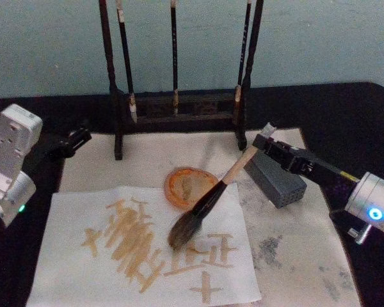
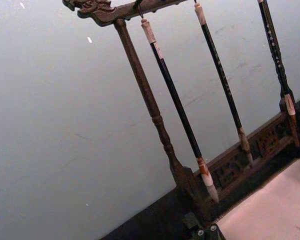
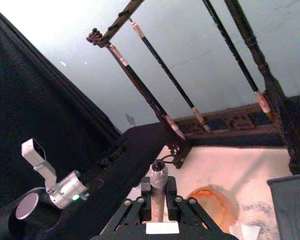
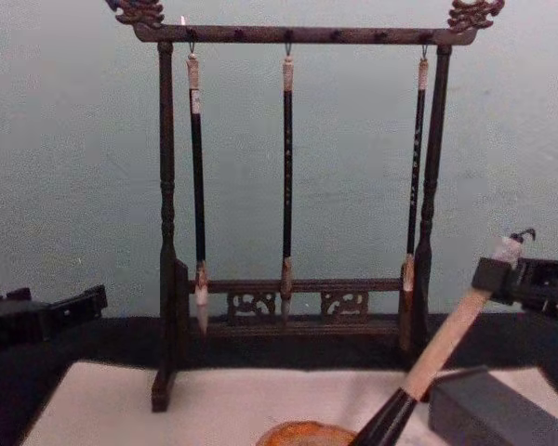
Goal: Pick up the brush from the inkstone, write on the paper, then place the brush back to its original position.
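Right arm reaches in from right, low over table. My right claw (image 1: 264,142) clamped on brush (image 1: 208,195) near end cap. Brush tilted, bristles touching paper (image 1: 70,224) among tan strokes (image 1: 131,240). Left claw (image 1: 77,136) parked at left; grip state: open, empty.

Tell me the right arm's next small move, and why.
Probably drag the brush slightly across the paper: the right gripper is shut on its handle and the bristles rest on the sheet beside tan strokes. The left gripper sits parked at left.

I have my right gripper (image 1: 261,144) clamping the brush (image 1: 212,194), bristles on the paper (image 1: 70,256) just nearer me than the orange dish (image 1: 182,181).
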Robot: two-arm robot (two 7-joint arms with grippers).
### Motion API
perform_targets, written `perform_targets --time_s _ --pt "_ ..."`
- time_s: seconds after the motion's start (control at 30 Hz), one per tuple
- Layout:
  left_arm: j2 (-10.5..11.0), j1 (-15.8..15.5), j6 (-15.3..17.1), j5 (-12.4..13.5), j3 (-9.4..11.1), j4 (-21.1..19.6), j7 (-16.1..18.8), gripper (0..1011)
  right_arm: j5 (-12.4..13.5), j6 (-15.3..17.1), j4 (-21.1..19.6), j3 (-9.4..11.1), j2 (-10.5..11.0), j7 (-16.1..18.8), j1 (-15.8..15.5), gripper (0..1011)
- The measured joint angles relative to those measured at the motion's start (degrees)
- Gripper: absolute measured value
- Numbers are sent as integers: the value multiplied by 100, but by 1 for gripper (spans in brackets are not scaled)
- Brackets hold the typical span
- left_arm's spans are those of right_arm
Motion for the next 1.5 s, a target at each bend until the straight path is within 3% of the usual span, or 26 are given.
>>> perform_targets --time_s 0.5,1.03,1.27,1.5 --pt "0 0 0 0 0 0 0 1002 58 -61 62 172 97 -22 -135 175" --pt "0 0 0 0 0 0 0 1002 237 -218 -261 506 322 73 -403 175" --pt "0 0 0 0 0 0 0 1002 228 -226 -401 460 301 144 -406 175" --pt "0 0 0 0 0 0 0 1002 106 -141 -255 205 88 162 -232 175"
